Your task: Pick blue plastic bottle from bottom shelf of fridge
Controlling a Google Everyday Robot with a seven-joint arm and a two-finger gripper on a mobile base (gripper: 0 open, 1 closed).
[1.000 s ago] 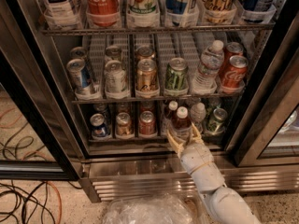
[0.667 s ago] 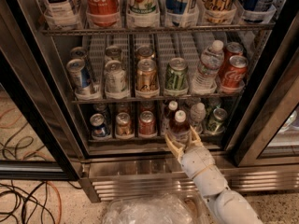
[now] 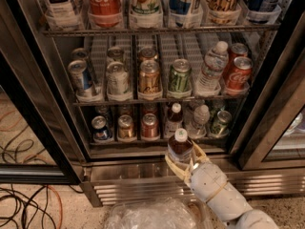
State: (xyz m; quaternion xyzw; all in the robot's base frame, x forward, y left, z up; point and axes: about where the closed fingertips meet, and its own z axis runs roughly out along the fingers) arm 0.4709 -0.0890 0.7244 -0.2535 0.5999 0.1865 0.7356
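Note:
The fridge [image 3: 43, 104] stands open, with a stainless steel base grille. My gripper [image 3: 187, 162] is shut on the blue plastic bottle [image 3: 179, 147], which has a white cap and a dark brown-red body. It holds the bottle upright in front of the bottom shelf [image 3: 157, 141], just outside the front edge. A second, similar bottle [image 3: 174, 120] stands behind it on the bottom shelf. My white arm [image 3: 221, 197] reaches in from the lower right.
The bottom shelf holds several cans [image 3: 126, 127], a clear water bottle [image 3: 199, 120] and a green can [image 3: 220, 123]. The racks above hold more cans and bottles. Cables [image 3: 24, 204] lie on the floor at left. Crinkled clear plastic [image 3: 152, 216] lies at the bottom.
My gripper has drawn back out of the bottom shelf toward me with the bottle in it. The bottle has left its lane and now sits in front of the shelf edge.

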